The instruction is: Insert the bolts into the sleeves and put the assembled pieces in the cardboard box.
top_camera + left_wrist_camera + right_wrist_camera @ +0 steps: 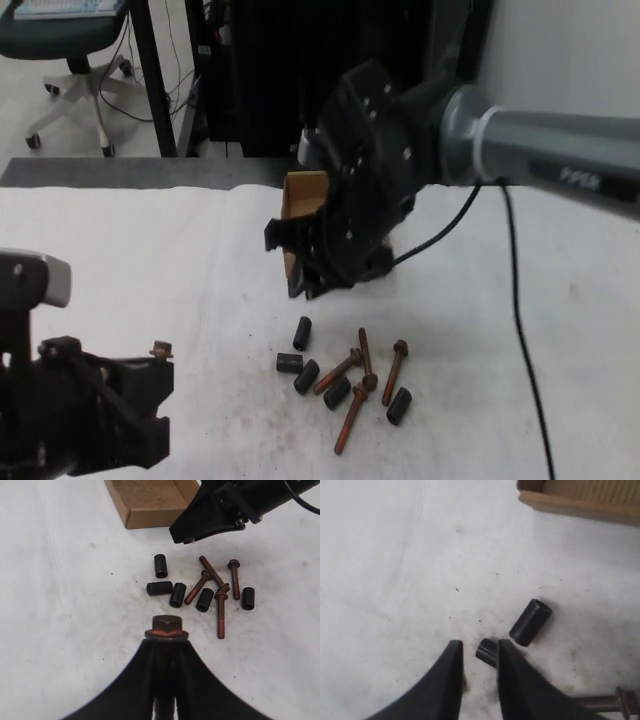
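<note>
Your left tool [166,645] is clenched on one bolt [166,628], whose rust-brown flanged hex head stands just clear of the fingertips. In the high view this tool sits low at about 8 o'clock from the pile of parts, well apart from it. Your right tool [479,644] is released: its two fingers stand a little apart with nothing gripped. It hangs over the desk [130,260], with the end of one sleeve [486,652] showing in the gap beneath and a second sleeve [530,622] lying just beside that one. From the high view the right tool hangs between the cardboard box [303,195] and the pile, with the box at its 12 o'clock and the pile at its 6 o'clock. The box rests on the desk with its top open. In the pile you have five black sleeves [177,594] lying on their sides and four loose bolts [221,615] among them, several touching one another. A white cloth [180,300] covers the desk, faintly creased and smudged with dark specks around the pile. A black cable [520,320] trails from the right arm across the cloth toward 5 o'clock. Beyond the desk's far edge, an office chair [75,45] stands on the pale floor [30,110] at 11 o'clock. Black frame legs [150,80] and loose wires stand near 12 o'clock, and a pale wall [560,50] closes the room at 1 o'clock.
</note>
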`<state>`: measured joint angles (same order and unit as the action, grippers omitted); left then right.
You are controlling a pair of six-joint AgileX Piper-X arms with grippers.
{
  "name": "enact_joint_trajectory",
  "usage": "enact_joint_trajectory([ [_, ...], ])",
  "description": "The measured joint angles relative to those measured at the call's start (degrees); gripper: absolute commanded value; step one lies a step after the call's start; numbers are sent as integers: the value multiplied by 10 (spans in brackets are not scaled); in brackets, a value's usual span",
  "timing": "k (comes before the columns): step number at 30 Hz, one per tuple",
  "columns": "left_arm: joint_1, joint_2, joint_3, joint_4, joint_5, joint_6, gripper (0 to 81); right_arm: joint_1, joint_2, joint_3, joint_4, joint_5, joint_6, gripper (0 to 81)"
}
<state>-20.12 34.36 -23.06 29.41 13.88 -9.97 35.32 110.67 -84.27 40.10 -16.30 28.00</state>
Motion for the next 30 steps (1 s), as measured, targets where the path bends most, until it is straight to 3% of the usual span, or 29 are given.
enact_joint_trajectory([
  [12,0,2,0,-24,0,31,3,11,61,0,-11,-22,89,204],
  [30,0,2,0,-24,0,39,3,-5,61,0,-15,-22,54,252],
])
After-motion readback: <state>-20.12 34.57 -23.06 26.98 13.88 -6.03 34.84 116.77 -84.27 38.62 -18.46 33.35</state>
